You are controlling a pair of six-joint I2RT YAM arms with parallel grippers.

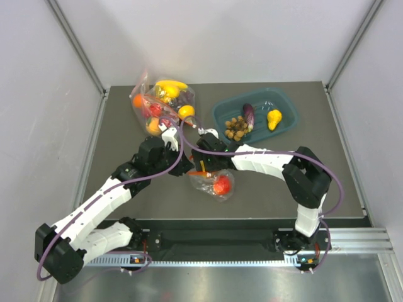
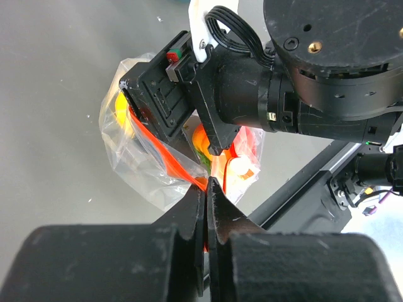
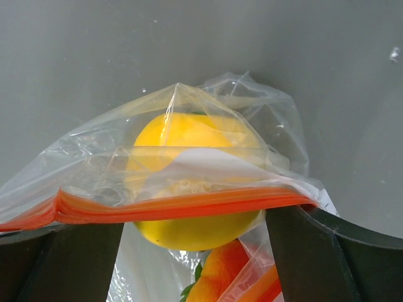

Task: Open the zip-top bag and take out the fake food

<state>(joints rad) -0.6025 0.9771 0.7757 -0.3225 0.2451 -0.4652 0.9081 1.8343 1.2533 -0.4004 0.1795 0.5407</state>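
Observation:
The zip-top bag lies at the table's near middle, with a red tomato inside. My left gripper is shut on the bag's red-orange zip strip; from above it sits at the bag's left edge. My right gripper points down at the bag's mouth. In the right wrist view its fingers stand wide apart, the right gripper open. The strip runs across them. A yellow lemon lies between them with small gaps either side, the tomato below it.
A teal tray at the back right holds a purple eggplant, a yellow pear and a brown knobbly cluster. A second clear bag of fruit lies at the back left. Grey walls close the sides.

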